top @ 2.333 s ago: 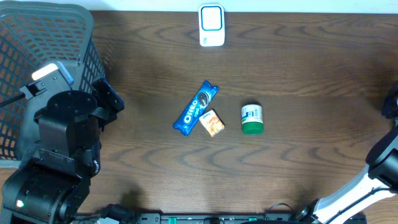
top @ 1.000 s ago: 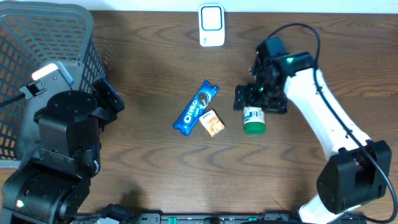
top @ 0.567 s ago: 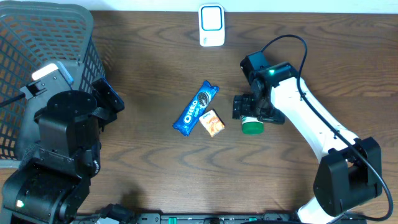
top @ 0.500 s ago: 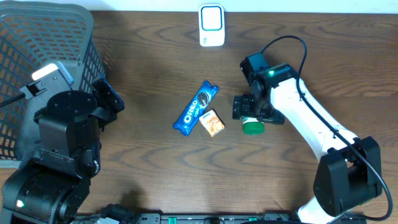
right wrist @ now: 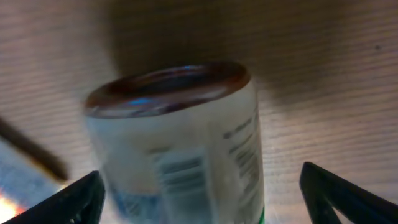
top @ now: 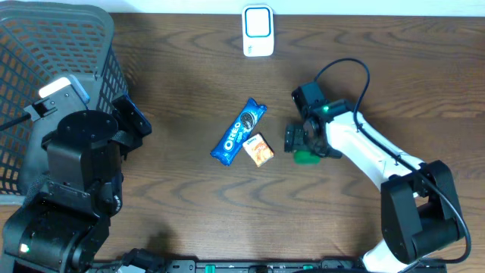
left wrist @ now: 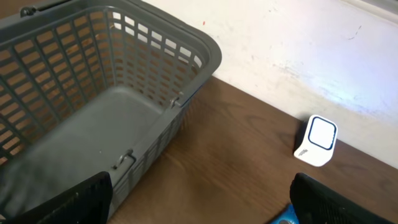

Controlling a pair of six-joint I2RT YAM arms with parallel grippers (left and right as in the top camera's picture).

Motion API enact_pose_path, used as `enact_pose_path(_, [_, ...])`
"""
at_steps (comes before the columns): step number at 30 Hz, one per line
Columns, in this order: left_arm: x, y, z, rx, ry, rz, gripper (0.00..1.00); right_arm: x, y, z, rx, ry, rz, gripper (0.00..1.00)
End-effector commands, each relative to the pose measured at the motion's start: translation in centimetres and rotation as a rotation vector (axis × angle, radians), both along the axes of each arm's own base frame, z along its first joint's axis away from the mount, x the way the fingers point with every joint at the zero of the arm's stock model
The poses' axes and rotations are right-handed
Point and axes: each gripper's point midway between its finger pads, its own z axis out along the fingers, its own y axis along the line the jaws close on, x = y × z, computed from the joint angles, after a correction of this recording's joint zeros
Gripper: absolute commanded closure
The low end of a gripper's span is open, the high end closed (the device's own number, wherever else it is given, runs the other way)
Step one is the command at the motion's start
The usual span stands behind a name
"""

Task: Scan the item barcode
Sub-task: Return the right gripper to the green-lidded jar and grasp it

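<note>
Jar (right wrist: 180,137), small, white label, green cap (top: 305,158).

Location: middle-right of the tabletop (top: 189,76), apparently lying on its side. It sits just right of a small orange packet (top: 260,149) and a blue cookie packet (top: 239,132), and is well apart from the white scanner (top: 258,31) at the far edge.

Markings: the barcode (right wrist: 180,174) is printed on the side wall and faces up toward the right wrist view.

Handling, as judged: likely stiff plastic and light. The round, smooth wall is a bit slippery and free to roll if nudged from one side. Best taken across the mid-body on its two flanks, squarely, with the barcode left uncovered for the scanner.

Right hand (top: 307,144): spread wide, directly over the jar with a finger on either flank. It has no grip on the jar.

Left hand (left wrist: 199,205): spread and empty, parked beside the grey basket (top: 45,45).
</note>
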Motion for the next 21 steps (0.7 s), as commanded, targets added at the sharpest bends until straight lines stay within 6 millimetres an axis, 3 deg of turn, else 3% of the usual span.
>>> enact_pose_path(1, [-0.1,0.3,0.2,0.018,0.0,0.009,0.09,-0.9,-0.6,-1.8,-0.039,0.0,-0.004,0.13])
enact_pose_path(5, [-0.1,0.3,0.2,0.018,0.0,0.009,0.09,-1.5,-0.8,-2.7,-0.038,0.008,-0.007,0.34])
enact_pose_path(8, [-0.1,0.3,0.2,0.018,0.0,0.009,0.08,-1.6,-0.5,-2.4,-0.017,0.02,-0.005,0.55])
enact_pose_path(10, [-0.1,0.3,0.2,0.018,0.0,0.009,0.08,-1.7,0.1,-1.9,0.012,0.032,-0.001,0.63])
enact_pose_path(16, [-0.1,0.3,0.2,0.018,0.0,0.009,0.09,-2.0,1.5,1.3,0.069,0.102,0.043,0.65])
enact_pose_path(21, [-0.1,0.3,0.2,0.018,0.0,0.009,0.09,-3.6,2.1,4.8,0.093,0.21,0.127,0.63])
